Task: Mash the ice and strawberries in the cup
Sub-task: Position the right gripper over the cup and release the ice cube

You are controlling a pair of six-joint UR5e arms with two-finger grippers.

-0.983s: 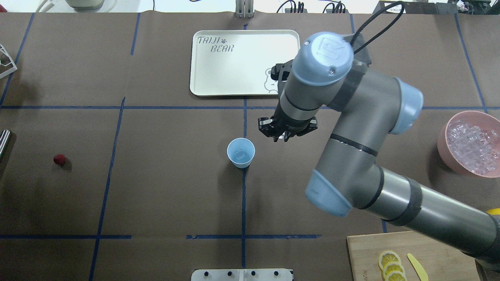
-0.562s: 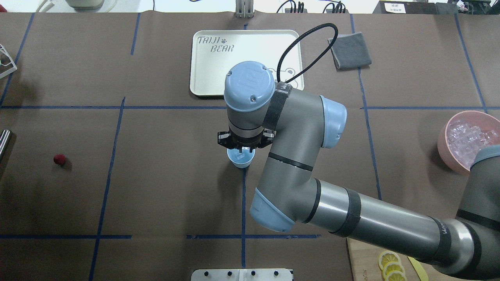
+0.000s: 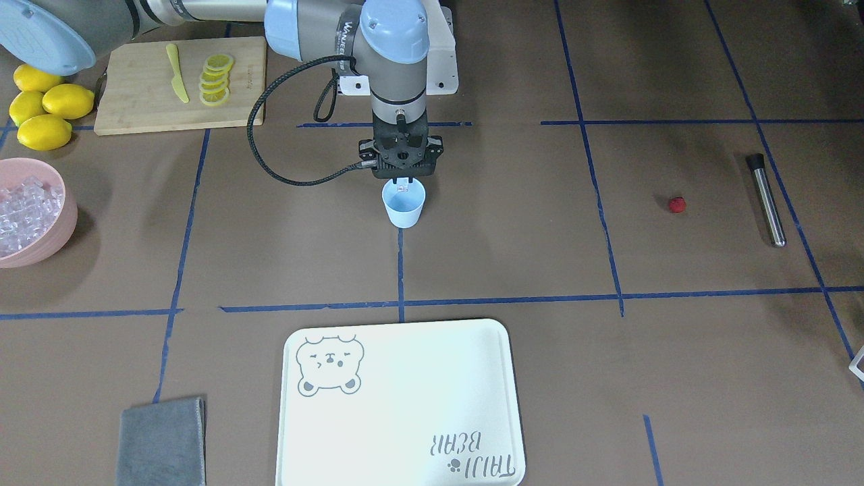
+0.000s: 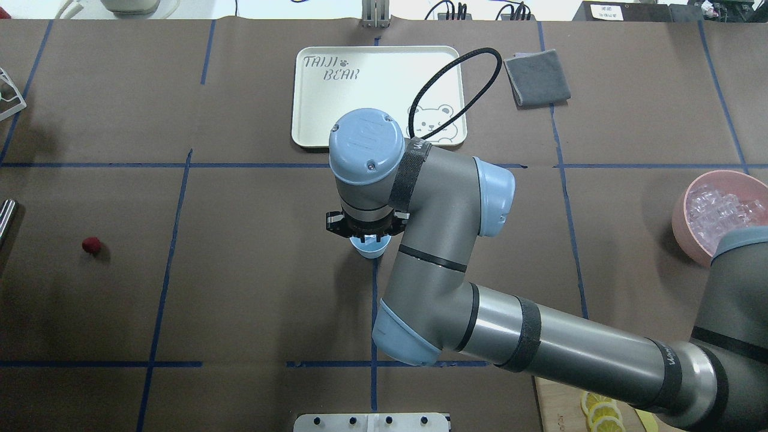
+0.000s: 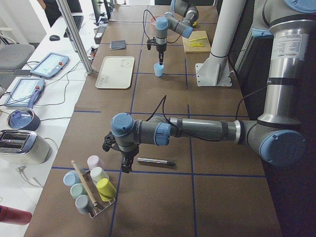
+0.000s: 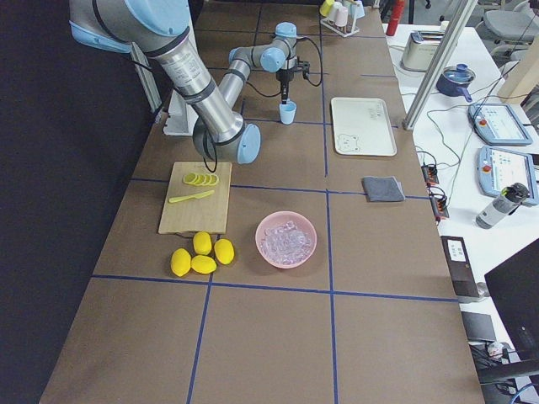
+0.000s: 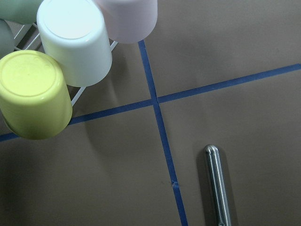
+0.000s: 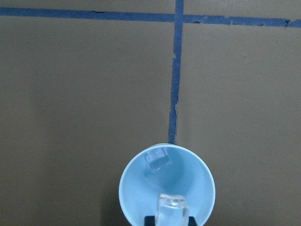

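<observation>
The pale blue cup (image 3: 403, 206) stands mid-table and shows from above in the right wrist view (image 8: 167, 188), with one ice cube (image 8: 157, 160) lying inside. My right gripper (image 3: 403, 181) hangs just over its rim, shut on another clear ice cube (image 8: 171, 207). The wrist hides most of the cup in the overhead view (image 4: 370, 247). The ice pile (image 3: 23, 206) fills a pink bowl (image 3: 64, 223) on my right. The red strawberry (image 3: 677, 204) lies alone on my left. My left gripper (image 5: 126, 167) hovers by a metal muddler (image 7: 217, 188); I cannot tell if it is open.
A white tray (image 3: 405, 405) lies beyond the cup, with a grey cloth (image 3: 160, 442) beside it. A cutting board (image 3: 148, 81) with lemon slices and whole lemons (image 3: 44, 108) sits near my right base. A rack of cups (image 5: 91, 190) stands at the far left end.
My right gripper has moved left from beside the cup to directly over it and come down, carrying the ice cube. The cup, strawberry and bowl have not moved.
</observation>
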